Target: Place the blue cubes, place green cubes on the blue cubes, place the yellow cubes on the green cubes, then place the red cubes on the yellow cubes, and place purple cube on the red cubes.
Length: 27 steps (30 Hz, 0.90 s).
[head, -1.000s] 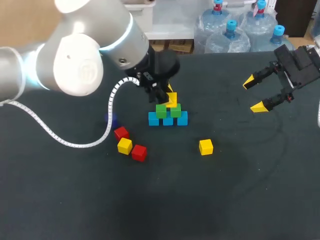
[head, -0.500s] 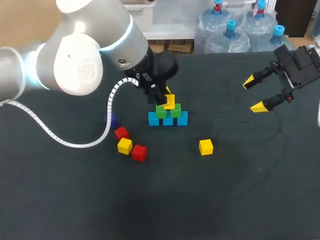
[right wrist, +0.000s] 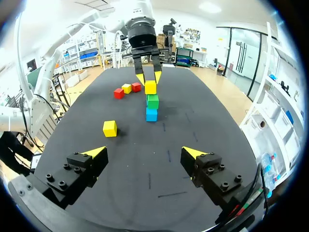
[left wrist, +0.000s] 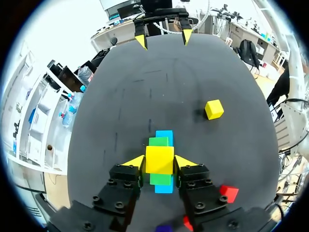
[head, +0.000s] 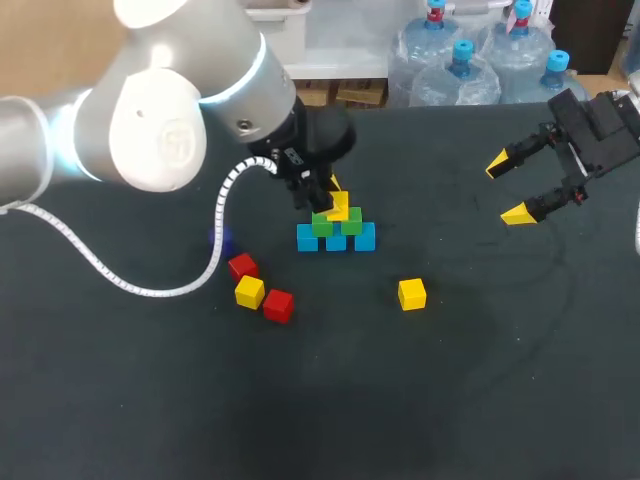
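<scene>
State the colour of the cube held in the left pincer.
Yellow: the cube shows best in the left wrist view.

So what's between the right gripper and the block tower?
Just bare table. In the right wrist view, the right gripper faces the tower across it; the loose yellow cube sits off to one side.

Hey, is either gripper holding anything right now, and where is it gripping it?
The left gripper is shut on a yellow cube, clamped by two opposite side faces, over the green cubes. The right gripper is open and holds nothing.
</scene>
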{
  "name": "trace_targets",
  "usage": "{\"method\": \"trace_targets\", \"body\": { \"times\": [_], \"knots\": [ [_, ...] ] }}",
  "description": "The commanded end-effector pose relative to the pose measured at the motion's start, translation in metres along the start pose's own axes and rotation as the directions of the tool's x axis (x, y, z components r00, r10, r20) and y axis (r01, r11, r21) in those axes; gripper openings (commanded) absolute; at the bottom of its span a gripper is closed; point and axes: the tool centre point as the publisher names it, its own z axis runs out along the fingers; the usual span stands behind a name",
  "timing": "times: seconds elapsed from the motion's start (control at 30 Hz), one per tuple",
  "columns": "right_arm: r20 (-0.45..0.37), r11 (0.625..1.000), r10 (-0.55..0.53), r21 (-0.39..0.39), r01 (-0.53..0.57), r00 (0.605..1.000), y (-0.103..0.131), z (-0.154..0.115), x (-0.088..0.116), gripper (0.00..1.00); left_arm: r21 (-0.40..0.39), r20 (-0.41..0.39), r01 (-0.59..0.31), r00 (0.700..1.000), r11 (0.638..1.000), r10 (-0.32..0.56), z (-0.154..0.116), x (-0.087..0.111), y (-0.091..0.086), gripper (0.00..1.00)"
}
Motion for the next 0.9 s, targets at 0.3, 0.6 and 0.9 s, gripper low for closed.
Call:
{"method": "trace_targets", "body": {
  "times": [0.3, 0.6, 0.9],
  "knots": [
    [0.001, 1.000, -0.001, 0.000, 0.001, 1.000, -0.0006, 0.0008, 0.0002, 1.00, 0.011, -0.009, 0.003, 1.000, 1.000, -0.003, 0.0029, 0.0008, 0.0024, 0.00],
    [0.001, 1.000, -0.001, 0.000, 0.001, 1.000, -0.0006, 0.0008, 0.0002, 1.00, 0.011, -0.009, 0.004, 1.000, 1.000, -0.003, 0.0033, 0.0006, 0.0034, 0.00],
    [0.001, 1.000, -0.001, 0.000, 0.001, 1.000, -0.0006, 0.0008, 0.0002, 1.00, 0.013, -0.010, 0.004, 1.000, 1.000, -0.004, 0.0042, 0.0001, 0.0032, 0.00]
  ]
}}
